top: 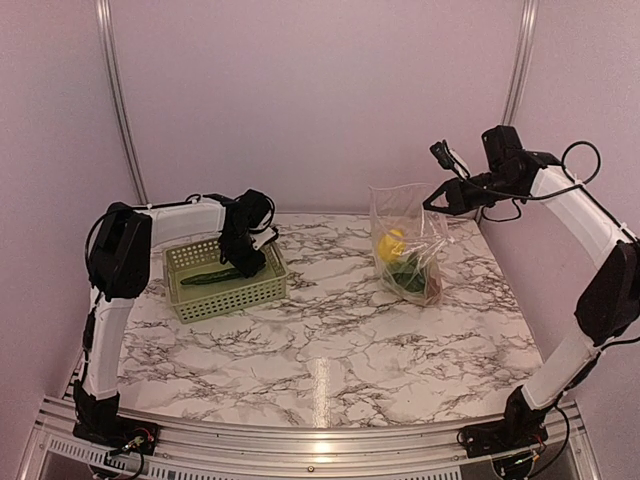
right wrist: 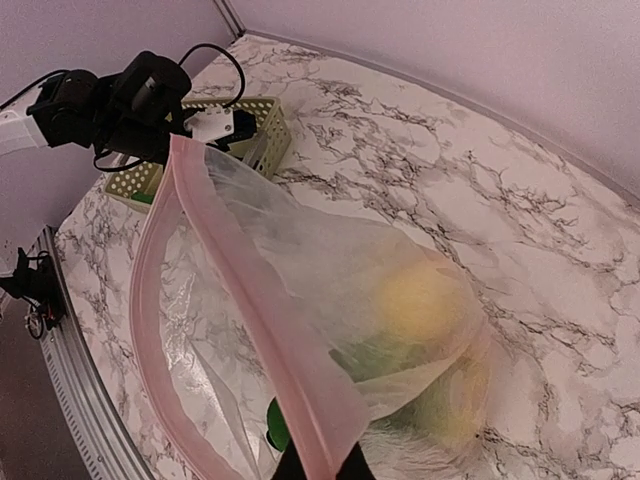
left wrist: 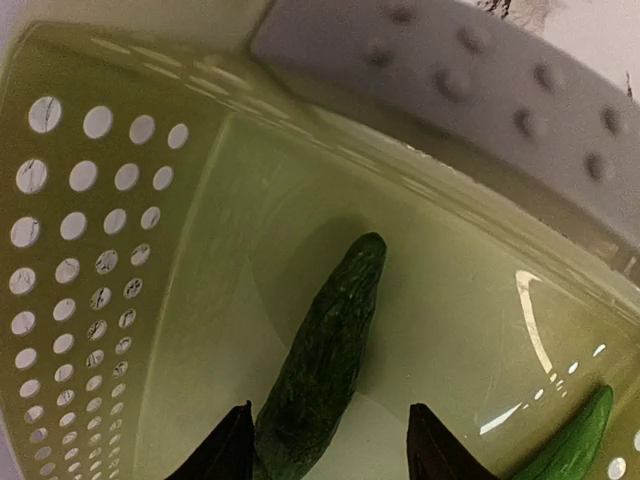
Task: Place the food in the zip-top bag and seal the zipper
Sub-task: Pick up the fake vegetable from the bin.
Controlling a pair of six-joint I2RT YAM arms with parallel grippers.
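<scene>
A dark green cucumber (left wrist: pixel 322 350) (top: pixel 212 277) lies on the floor of the light green basket (top: pixel 225 298). My left gripper (left wrist: pixel 330 455) (top: pixel 244 258) is down inside the basket, open, its two dark fingertips (left wrist: pixel 228 450) on either side of the cucumber's near end, with a gap on the right. My right gripper (right wrist: pixel 320 468) (top: pixel 434 203) is shut on the pinkish zipper (right wrist: pixel 250 300) of the zip-top bag (top: pixel 405 240), holding its mouth up and open. Inside the bag I see a yellow lemon (right wrist: pixel 420 300) (top: pixel 390 243), leafy greens (right wrist: pixel 385 355) and an orange-yellow piece (right wrist: pixel 455 405).
A second, brighter green piece (left wrist: pixel 575 450) lies in the basket's corner beside the perforated wall (left wrist: pixel 80 250). The basket stands at the table's left, the bag at the back right on the marble top (top: pixel 330 330). Pink walls close in the back and sides.
</scene>
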